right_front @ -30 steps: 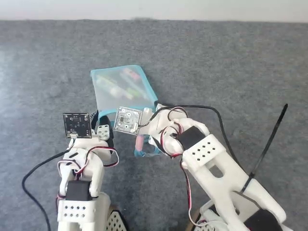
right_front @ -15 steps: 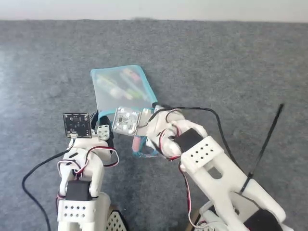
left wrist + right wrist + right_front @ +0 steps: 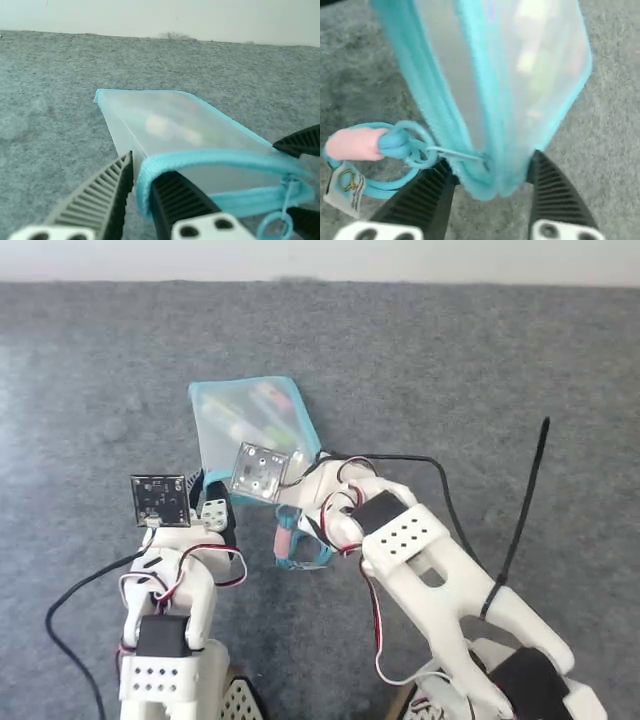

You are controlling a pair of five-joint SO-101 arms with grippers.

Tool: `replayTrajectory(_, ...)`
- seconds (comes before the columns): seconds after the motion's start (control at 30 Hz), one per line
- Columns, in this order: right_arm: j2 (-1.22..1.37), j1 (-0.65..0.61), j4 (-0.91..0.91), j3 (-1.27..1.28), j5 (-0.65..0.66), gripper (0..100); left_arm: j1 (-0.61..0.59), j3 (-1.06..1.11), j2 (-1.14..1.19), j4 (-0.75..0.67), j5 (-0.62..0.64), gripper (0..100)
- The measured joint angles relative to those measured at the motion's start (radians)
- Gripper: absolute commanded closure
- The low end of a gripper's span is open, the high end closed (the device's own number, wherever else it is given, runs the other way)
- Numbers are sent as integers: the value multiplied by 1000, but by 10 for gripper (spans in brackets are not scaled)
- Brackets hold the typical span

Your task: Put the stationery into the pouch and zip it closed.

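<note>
Translucent plastic trimmed in teal makes up the pouch [image 3: 250,425], which lies on the grey carpet [image 3: 450,370] with both arms at its near edge. Through its wall the stationery [image 3: 262,412] shows as blurred green, pink and pale shapes, all inside the pouch.

The left gripper [image 3: 146,175] is at one end of the pouch's zip edge. Its ribbed jaws are drawn nearly together, with the teal corner pinched between them. That hold seems meant to anchor the pouch, so that a pull along the zip [image 3: 215,159] tightens the fabric rather than dragging the whole pouch across the carpet.

The right gripper [image 3: 491,167] is at the opposite end of that edge. Its jaws stand partly apart, as wide as the pouch is thick, and press on either side of the pouch where the slider [image 3: 481,159] sits. I judge it to be clamped on the pouch's end rather than merely straddling it, though the contact is hard to confirm.

A thin link runs from the slider to the pull ring [image 3: 407,145], which hangs just outside the pouch with a pink tag [image 3: 352,142] beside it, free of both claws.

The teal band of the zip reads as two separate lines between the left jaws and the slider, so the mouth is still open and the zip is yet to be closed. The pouch bulges slightly and holds its shape between the two grips.
</note>
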Motion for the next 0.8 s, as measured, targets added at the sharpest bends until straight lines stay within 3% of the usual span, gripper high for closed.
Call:
replayTrajectory(0.23, 0, 51, -2, -34, -98, 991, 0, 0, 0, 0, 0, 987)
replayTrajectory(0.37, 0, 84, 57, -80, -138, 991, 8, -18, 0, 2, 0, 897)
replayTrajectory(0.5, 0, 107, 135, -133, -203, 991, 9, -121, 0, 101, 0, 791)
replayTrajectory(0.8, 3, 144, 215, -198, -273, 991, 5, -305, -6, 331, -2, 810)
